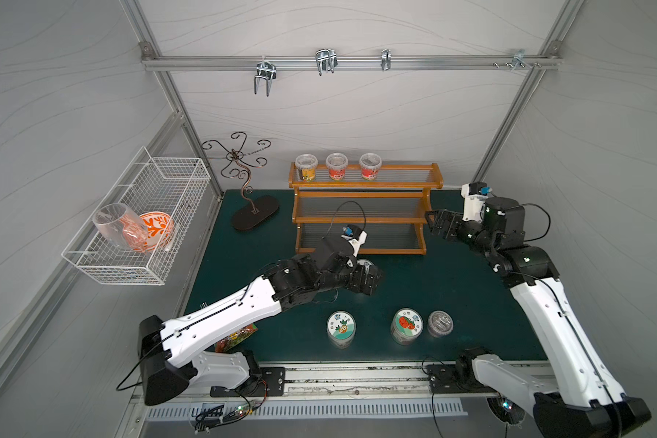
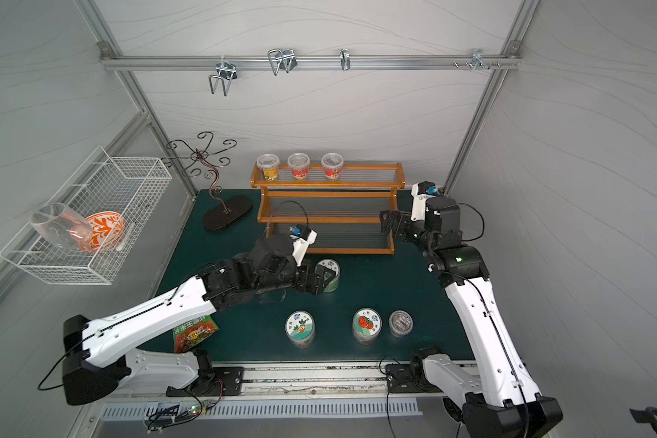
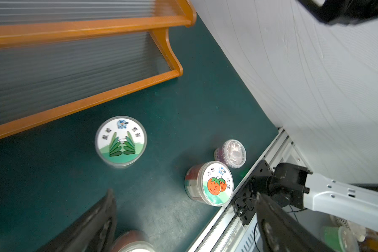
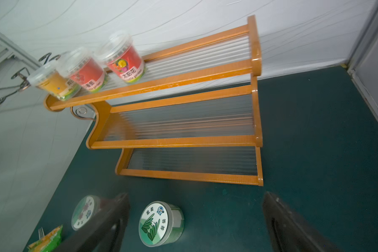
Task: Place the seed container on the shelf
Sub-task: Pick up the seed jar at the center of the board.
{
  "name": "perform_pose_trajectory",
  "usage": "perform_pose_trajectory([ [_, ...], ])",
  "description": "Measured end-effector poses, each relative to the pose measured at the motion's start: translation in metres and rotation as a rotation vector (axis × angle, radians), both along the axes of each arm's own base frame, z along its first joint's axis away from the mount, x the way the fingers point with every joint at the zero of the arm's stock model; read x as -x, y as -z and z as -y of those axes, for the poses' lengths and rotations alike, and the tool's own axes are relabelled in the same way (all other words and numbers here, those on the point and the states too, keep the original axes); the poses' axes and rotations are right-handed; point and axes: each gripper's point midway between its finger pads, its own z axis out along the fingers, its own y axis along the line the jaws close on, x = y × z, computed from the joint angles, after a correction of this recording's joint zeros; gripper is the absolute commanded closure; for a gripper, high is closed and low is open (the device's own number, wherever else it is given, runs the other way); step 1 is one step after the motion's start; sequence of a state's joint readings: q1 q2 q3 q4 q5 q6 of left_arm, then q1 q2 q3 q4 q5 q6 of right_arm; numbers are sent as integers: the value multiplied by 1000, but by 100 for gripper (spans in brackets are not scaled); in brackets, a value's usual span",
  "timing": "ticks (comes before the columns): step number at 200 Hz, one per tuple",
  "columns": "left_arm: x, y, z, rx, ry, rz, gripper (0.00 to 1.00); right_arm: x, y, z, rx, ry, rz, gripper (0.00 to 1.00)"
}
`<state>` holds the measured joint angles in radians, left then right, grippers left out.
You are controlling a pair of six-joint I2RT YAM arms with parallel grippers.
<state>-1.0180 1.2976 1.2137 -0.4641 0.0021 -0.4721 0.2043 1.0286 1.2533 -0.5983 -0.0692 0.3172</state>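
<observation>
The left gripper hangs low over the green mat, jaws spread wide with nothing between them, which looks like the approach to the pick. Just ahead of its fingertips the green-lidded seed container stands upright, not yet gripped. Beyond that is the shelf, its lower tiers bare. Next the gripper must advance to straddle the container, then close. The right gripper, likewise wide and empty, hangs farther off by the shelf's end.

Shelf x1, three tiers. Labelled tubs x3, top tier. Picture-lid jars x4 on mat: two near front edge. Small clear-lid tub x1. Snack bag x1, front-left corner. Wire basket x1: glass x1, bowl x1. Scroll stand x1. Rail hooks x4.
</observation>
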Motion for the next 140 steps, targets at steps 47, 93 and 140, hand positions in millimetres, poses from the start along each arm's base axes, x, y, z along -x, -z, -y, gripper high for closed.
perform_pose_trajectory([
  [47,29,24,78,-26,271,105,0,10,6,42,-51,145,-80,1],
  [93,60,67,141,-71,554,186,0,21,7,53,-78,183,-102,1],
  [140,80,111,175,-117,757,223,0,32,5,56,-78,193,-100,1],
])
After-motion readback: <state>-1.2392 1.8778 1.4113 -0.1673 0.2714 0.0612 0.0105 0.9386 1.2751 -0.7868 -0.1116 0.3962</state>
